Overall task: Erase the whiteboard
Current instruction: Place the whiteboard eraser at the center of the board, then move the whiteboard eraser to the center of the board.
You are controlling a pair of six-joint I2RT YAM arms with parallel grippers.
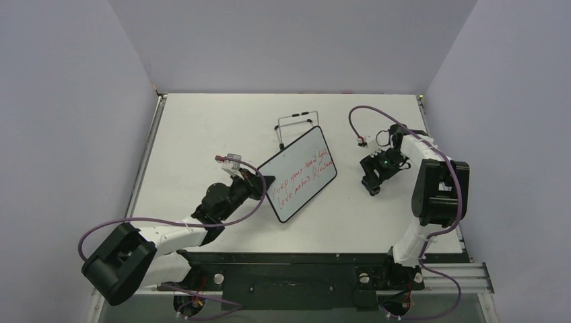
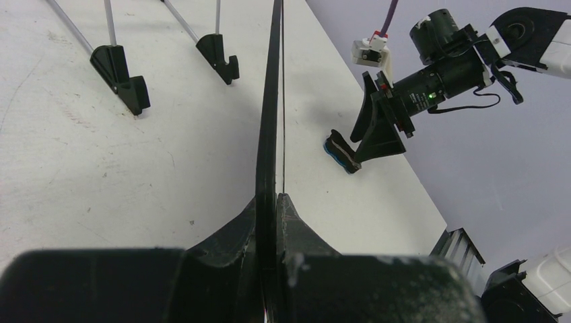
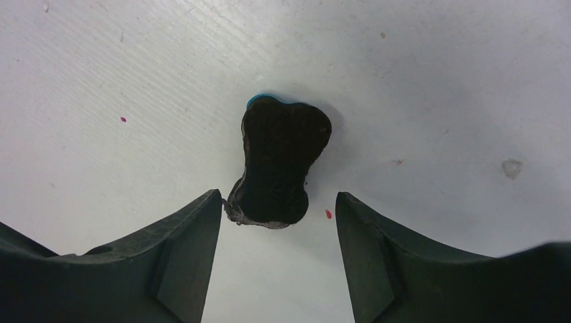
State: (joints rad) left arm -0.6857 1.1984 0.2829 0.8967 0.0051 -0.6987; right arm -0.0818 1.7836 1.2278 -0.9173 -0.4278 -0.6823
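The whiteboard (image 1: 299, 176), a black-framed white board with two lines of red handwriting, is held tilted above the table. My left gripper (image 1: 264, 183) is shut on its near-left edge. In the left wrist view the board (image 2: 269, 101) shows edge-on, pinched between the jaws of that gripper (image 2: 276, 202). My right gripper (image 3: 278, 202) stands open just over the table to the board's right. A small blue eraser (image 3: 283, 165) lies dark felt side up just ahead of its fingertips. The left wrist view shows the eraser (image 2: 342, 153) under the right gripper (image 2: 353, 141).
A silver wire stand (image 1: 296, 124) stands behind the whiteboard, its feet (image 2: 121, 70) resting on the table. Small red specks (image 3: 328, 214) dot the table near the eraser. Grey walls close in the table at the back and sides.
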